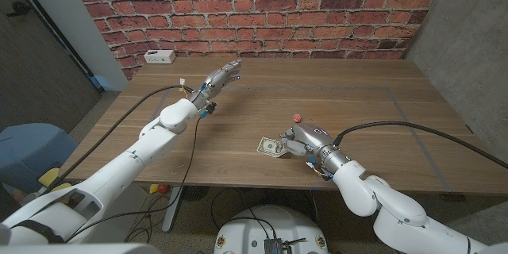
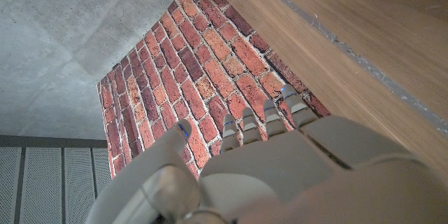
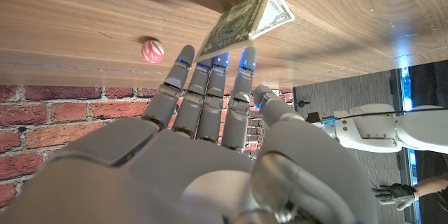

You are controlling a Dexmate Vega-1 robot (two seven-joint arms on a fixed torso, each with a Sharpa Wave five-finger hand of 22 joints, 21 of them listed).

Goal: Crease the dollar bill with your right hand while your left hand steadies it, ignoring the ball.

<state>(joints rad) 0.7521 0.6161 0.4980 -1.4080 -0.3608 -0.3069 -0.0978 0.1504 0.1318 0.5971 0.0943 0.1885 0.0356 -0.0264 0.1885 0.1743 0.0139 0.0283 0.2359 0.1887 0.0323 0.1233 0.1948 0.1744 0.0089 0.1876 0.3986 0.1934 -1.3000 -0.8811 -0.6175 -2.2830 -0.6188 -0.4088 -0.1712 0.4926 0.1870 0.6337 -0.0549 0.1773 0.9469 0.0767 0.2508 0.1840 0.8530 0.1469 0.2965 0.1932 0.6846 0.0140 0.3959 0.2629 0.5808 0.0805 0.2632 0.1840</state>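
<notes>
A dollar bill [image 1: 272, 145] lies near the table's front middle. In the right wrist view the bill [image 3: 245, 21] looks partly folded, with one flap raised off the wood. My right hand [image 1: 307, 140] sits just right of it, fingers stretched out, and its fingertips [image 3: 218, 61] touch the bill's near edge without gripping it. A small red and white ball [image 1: 296, 117] rests just behind the bill and also appears as ball [image 3: 152, 50]. My left hand [image 1: 223, 75] hovers far back over the table, well away from the bill, fingers apart and holding nothing; left hand [image 2: 280, 161] faces the brick wall.
A white box [image 1: 159, 56] stands at the table's back left corner against the brick wall [image 1: 254, 8]. The wooden table [image 1: 381, 119] stretches wide to the right. My left arm [image 3: 378, 127] and a person's gloved hand [image 3: 395, 194] show in the right wrist view.
</notes>
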